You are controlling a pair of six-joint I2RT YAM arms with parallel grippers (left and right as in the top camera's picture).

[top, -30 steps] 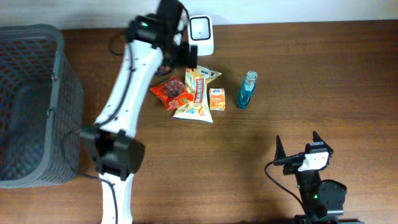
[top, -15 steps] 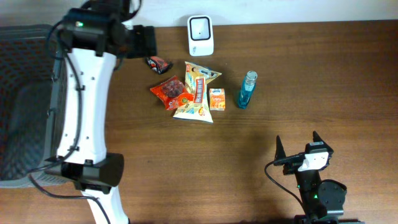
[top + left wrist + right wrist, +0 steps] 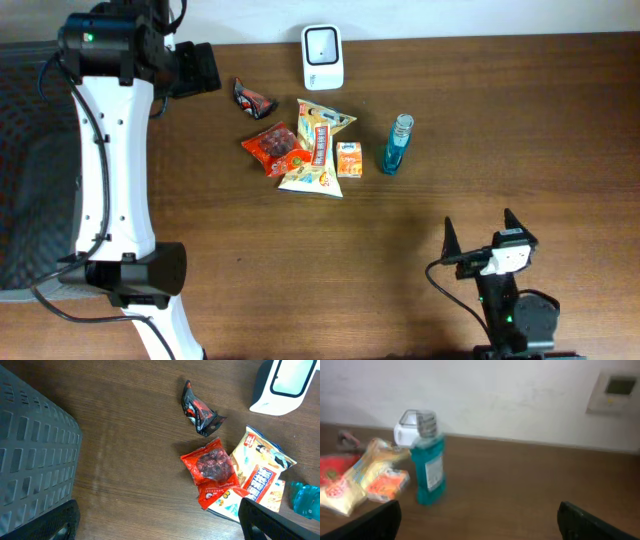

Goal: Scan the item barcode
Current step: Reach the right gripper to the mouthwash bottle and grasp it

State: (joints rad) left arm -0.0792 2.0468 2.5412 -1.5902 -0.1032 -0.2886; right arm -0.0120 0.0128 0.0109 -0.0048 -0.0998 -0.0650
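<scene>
Dark snack packet [image 3: 253, 98] is lying loose on the surface [image 3: 480, 110], just ahead of the left end effector [image 3: 200, 70], which is hovering released, its fingers spread wide and gripping nothing, while the white scanner [image 3: 323, 57] is standing just past the packet. Farther out from that end effector, a red pouch [image 3: 275, 148], a yellow bag [image 3: 318, 150], an orange box [image 3: 348, 158] and a blue bottle [image 3: 397, 145] are sitting clustered, and a grey basket [image 3: 30, 150] is standing behind it. The right end effector [image 3: 478, 237] is hovering well apart from them all, likewise released and empty, facing the bottle.
</scene>
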